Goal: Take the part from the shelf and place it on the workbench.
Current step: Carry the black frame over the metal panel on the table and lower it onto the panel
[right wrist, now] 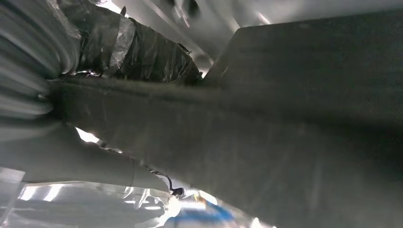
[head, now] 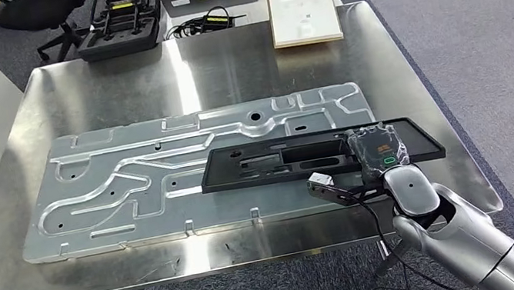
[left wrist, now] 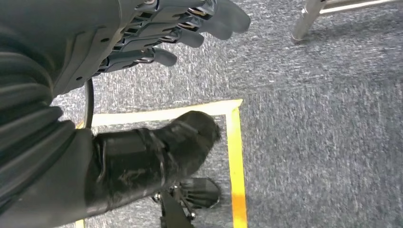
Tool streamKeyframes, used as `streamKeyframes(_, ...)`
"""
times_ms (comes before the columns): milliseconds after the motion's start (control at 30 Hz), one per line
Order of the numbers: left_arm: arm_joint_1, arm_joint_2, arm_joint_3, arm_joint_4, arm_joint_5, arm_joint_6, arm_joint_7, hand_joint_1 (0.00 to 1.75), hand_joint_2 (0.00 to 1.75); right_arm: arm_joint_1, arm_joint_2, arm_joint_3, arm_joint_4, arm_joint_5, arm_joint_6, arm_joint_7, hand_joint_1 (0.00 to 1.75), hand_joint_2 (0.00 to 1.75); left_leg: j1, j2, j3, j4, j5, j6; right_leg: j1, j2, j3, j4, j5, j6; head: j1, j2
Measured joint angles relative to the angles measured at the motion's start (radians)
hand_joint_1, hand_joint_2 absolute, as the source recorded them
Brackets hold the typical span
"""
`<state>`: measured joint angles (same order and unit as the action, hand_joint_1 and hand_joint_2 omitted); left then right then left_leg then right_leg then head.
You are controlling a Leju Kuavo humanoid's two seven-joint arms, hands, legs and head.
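Black flat part (head: 295,158), long and rectangular with cut-outs, held up above the right near area of the steel counter (head: 224,57), its left portion above the large embossed aluminium panel (head: 128,185), its right end reaching past that panel's right edge toward the counter's right side. Right hand (head: 377,151) set on the part's right half, near edge, coming in from the near right on the silver arm (head: 471,236); back of the hand over the part, thumb (right wrist: 138,47) in the right wrist view pressed against the part's dark edge (right wrist: 285,142), so gripping the part at that spot. Part level, held above the panel, long axis running left to right.

Left hand (left wrist: 180,33) hanging low beside the counter, above grey carpet (left wrist: 323,142) with a yellow tape outline (left wrist: 235,156), fingers (left wrist: 223,19) straight and slightly apart, holding nothing.

On the far edge of the counter: a black foam-lined case (head: 118,23) at the left, a coiled black cable (head: 207,22) beside it, and an open cardboard box (head: 300,2) with white contents at the right. Black office chair (head: 50,14) on the floor beyond the far left corner.
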<state>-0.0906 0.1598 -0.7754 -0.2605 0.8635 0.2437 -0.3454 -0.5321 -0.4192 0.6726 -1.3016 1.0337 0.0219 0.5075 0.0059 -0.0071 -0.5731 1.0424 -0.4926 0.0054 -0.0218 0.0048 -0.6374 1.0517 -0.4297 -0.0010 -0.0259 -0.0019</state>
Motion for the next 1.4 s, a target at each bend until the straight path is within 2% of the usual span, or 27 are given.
streamKeyframes(33,-0.001,0.002,0.000,0.000,-0.001,0.000,-0.003,0.00,1.75,0.006,-0.001,-0.008,0.008,-0.023,-0.015,0.005,0.00,0.00,0.002,0.001,-0.010,0.021,-0.013,-0.004,-0.001,0.000,0.004,-0.002,0.000,-0.005,-0.001,0.000)
streamKeyframes(100,-0.003,0.004,0.000,0.000,-0.006,0.005,-0.007,0.00,1.75,0.017,-0.004,-0.027,0.028,-0.060,-0.040,0.009,0.00,0.00,0.004,0.002,-0.057,0.117,-0.059,-0.013,-0.002,0.000,0.010,-0.005,-0.001,-0.012,-0.003,0.000)
streamKeyframes(167,-0.002,0.005,0.000,0.000,-0.011,0.016,-0.006,0.00,0.87,0.031,-0.006,-0.043,0.051,-0.081,-0.051,0.012,0.00,0.00,0.005,0.002,-0.121,0.228,-0.101,-0.018,-0.001,-0.001,0.012,-0.006,-0.004,-0.016,-0.004,0.000)
streamKeyframes(200,-0.001,0.005,0.000,0.000,-0.012,0.025,-0.004,0.00,0.44,0.037,-0.007,-0.049,0.062,-0.088,-0.054,0.014,0.00,0.00,0.005,0.002,-0.137,0.249,-0.102,-0.018,0.000,0.000,0.013,-0.006,-0.005,-0.017,-0.004,0.000)
streamKeyframes(233,0.001,0.006,0.000,0.000,-0.013,0.034,0.000,0.00,0.00,0.041,-0.008,-0.055,0.070,-0.093,-0.057,0.017,0.00,0.00,0.005,0.002,-0.135,0.235,-0.085,-0.016,0.001,0.001,0.014,-0.005,-0.005,-0.018,-0.004,0.000)
streamKeyframes(300,0.001,0.007,0.000,0.000,-0.014,0.057,0.013,0.00,0.00,0.044,-0.010,-0.067,0.081,-0.103,-0.061,0.023,0.00,0.00,0.005,0.002,-0.085,0.118,-0.017,-0.009,0.002,0.003,0.019,-0.006,-0.007,-0.016,-0.004,0.000)
streamKeyframes(367,-0.001,0.010,0.000,0.000,-0.012,0.083,0.032,0.00,0.00,0.044,-0.012,-0.075,0.089,-0.111,-0.062,0.027,0.00,0.00,0.000,0.002,-0.039,0.014,0.008,-0.002,0.004,0.005,0.022,-0.006,-0.007,-0.008,-0.004,0.000)
streamKeyframes(433,-0.002,0.010,0.000,0.000,-0.009,0.101,0.044,0.00,0.00,0.045,-0.013,-0.080,0.094,-0.116,-0.063,0.031,0.00,0.00,-0.005,0.001,-0.030,-0.011,0.004,0.007,0.006,0.007,0.023,-0.009,-0.008,0.005,-0.003,0.000)
streamKeyframes(500,0.000,0.010,0.000,0.000,-0.005,0.107,0.050,0.00,0.00,0.045,-0.015,-0.085,0.098,-0.121,-0.066,0.034,0.00,0.00,-0.001,0.003,-0.020,-0.021,0.026,0.019,0.007,0.009,0.028,-0.008,-0.012,0.018,-0.003,0.000)
streamKeyframes(533,0.000,0.010,0.000,0.000,-0.002,0.110,0.054,0.00,0.00,0.045,-0.016,-0.087,0.100,-0.127,-0.071,0.034,0.00,0.00,0.001,0.005,-0.014,-0.027,0.034,0.025,0.008,0.008,0.023,0.006,-0.024,0.022,-0.001,0.000)
streamKeyframes(567,-0.001,0.010,-0.001,0.000,0.001,0.114,0.059,0.00,0.00,0.046,-0.018,-0.088,0.101,-0.138,-0.078,0.031,0.00,0.00,0.004,0.008,-0.010,-0.033,0.040,0.030,0.009,0.008,0.010,0.038,-0.047,0.025,0.001,0.000)
streamKeyframes(633,-0.004,0.009,-0.001,0.000,0.011,0.125,0.072,0.00,0.00,0.047,-0.014,-0.089,0.101,-0.184,-0.097,0.017,0.00,0.00,0.003,0.011,-0.010,-0.037,0.044,0.036,0.008,0.006,-0.043,0.152,-0.112,0.027,0.003,0.000)
streamKeyframes(667,-0.004,0.008,-0.001,0.000,0.015,0.132,0.079,0.00,0.00,0.047,-0.009,-0.089,0.098,-0.214,-0.105,0.011,0.00,0.00,0.002,0.011,-0.012,-0.036,0.044,0.037,0.008,0.006,-0.069,0.207,-0.134,0.028,0.003,0.000)
streamKeyframes(700,-0.004,0.006,0.000,0.000,0.018,0.140,0.085,0.00,0.00,0.047,-0.002,-0.090,0.093,-0.247,-0.111,0.007,0.00,0.00,0.001,0.012,-0.013,-0.035,0.044,0.037,0.008,0.006,-0.084,0.241,-0.140,0.029,0.003,0.000)
streamKeyframes(733,-0.004,0.005,0.000,0.000,0.019,0.146,0.089,0.00,0.00,0.044,0.003,-0.090,0.087,-0.274,-0.115,0.007,0.00,0.00,0.001,0.012,-0.013,-0.033,0.044,0.037,0.007,0.006,-0.082,0.238,-0.126,0.029,0.003,0.000)
streamKeyframes(767,-0.004,0.003,0.000,0.000,0.019,0.152,0.093,0.00,0.00,0.039,0.008,-0.090,0.080,-0.293,-0.117,0.009,0.00,0.00,0.001,0.011,-0.013,-0.031,0.043,0.036,0.006,0.006,-0.062,0.198,-0.096,0.028,0.003,0.000)
streamKeyframes(800,-0.004,0.002,0.000,0.000,0.019,0.155,0.096,0.00,0.00,0.033,0.013,-0.090,0.073,-0.304,-0.120,0.011,0.00,0.00,0.000,0.010,-0.014,-0.026,0.041,0.034,0.005,0.006,-0.032,0.135,-0.061,0.027,0.003,0.000)
streamKeyframes(867,-0.006,0.000,0.000,0.000,0.019,0.161,0.101,0.00,0.00,0.017,0.023,-0.089,0.058,-0.306,-0.126,0.011,0.00,0.00,-0.004,0.008,-0.021,-0.013,0.036,0.027,0.007,0.006,0.018,0.028,-0.019,0.021,0.003,0.000)
streamKeyframes(900,-0.007,-0.001,0.000,0.000,0.019,0.164,0.103,0.00,0.00,0.011,0.028,-0.089,0.049,-0.303,-0.129,0.011,0.00,0.00,-0.005,0.007,-0.026,-0.008,0.035,0.022,0.008,0.006,0.027,0.004,-0.014,0.019,0.002,0.000)
streamKeyframes(1000,-0.007,-0.002,0.000,0.000,0.020,0.170,0.111,0.00,0.00,-0.002,0.049,-0.085,0.015,-0.286,-0.131,0.010,0.00,0.00,-0.004,0.004,-0.033,-0.005,0.036,0.009,0.010,0.004,0.024,-0.004,-0.010,0.004,0.002,0.000)
streamKeyframes(1067,-0.007,-0.003,0.000,0.000,0.021,0.173,0.113,0.00,0.00,-0.014,0.062,-0.081,-0.004,-0.280,-0.130,0.011,0.00,0.00,-0.001,0.003,-0.048,0.031,0.002,-0.003,0.005,0.001,0.021,-0.011,-0.001,-0.010,-0.002,0.000)
streamKeyframes(1167,-0.010,-0.004,0.000,0.000,0.022,0.176,0.115,0.00,0.00,-0.024,0.078,-0.070,-0.026,-0.269,-0.129,0.011,0.00,0.00,0.005,0.003,-0.112,0.197,-0.100,-0.019,0.003,-0.005,0.009,-0.013,0.010,-0.020,-0.006,0.000)
streamKeyframes(1200,-0.010,-0.005,0.001,0.000,0.023,0.177,0.116,0.00,0.00,-0.026,0.083,-0.065,-0.032,-0.262,-0.127,0.011,0.00,0.00,0.006,0.003,-0.123,0.236,-0.116,-0.022,0.003,-0.006,0.003,-0.013,0.014,-0.020,-0.006,0.000)
streamKeyframes(1233,-0.009,-0.006,0.001,0.000,0.025,0.179,0.117,0.00,0.00,-0.027,0.087,-0.058,-0.039,-0.254,-0.124,0.011,0.00,0.00,0.008,0.003,-0.119,0.240,-0.113,-0.024,0.003,-0.007,-0.003,-0.012,0.018,-0.020,-0.006,0.000)
streamKeyframes(1267,-0.008,-0.006,0.001,0.000,0.026,0.180,0.117,0.00,0.00,-0.030,0.092,-0.051,-0.048,-0.245,-0.120,0.011,0.00,0.00,0.009,0.003,-0.095,0.208,-0.094,-0.025,0.003,-0.007,-0.009,-0.011,0.022,-0.018,-0.006,0.000)
streamKeyframes(1367,-0.011,-0.007,0.001,0.000,0.028,0.183,0.119,0.00,0.00,-0.046,0.105,-0.031,-0.080,-0.218,-0.107,0.011,0.00,0.00,0.008,0.002,0.015,0.019,-0.028,-0.019,0.003,-0.005,-0.021,-0.008,0.035,-0.005,-0.005,0.000)
streamKeyframes(1400,-0.013,-0.007,0.001,0.000,0.028,0.183,0.119,0.00,0.00,-0.053,0.109,-0.026,-0.090,-0.211,-0.104,0.011,0.00,0.00,0.006,0.001,0.031,-0.014,-0.020,-0.015,0.003,-0.005,-0.022,-0.009,0.040,0.001,-0.005,0.000)
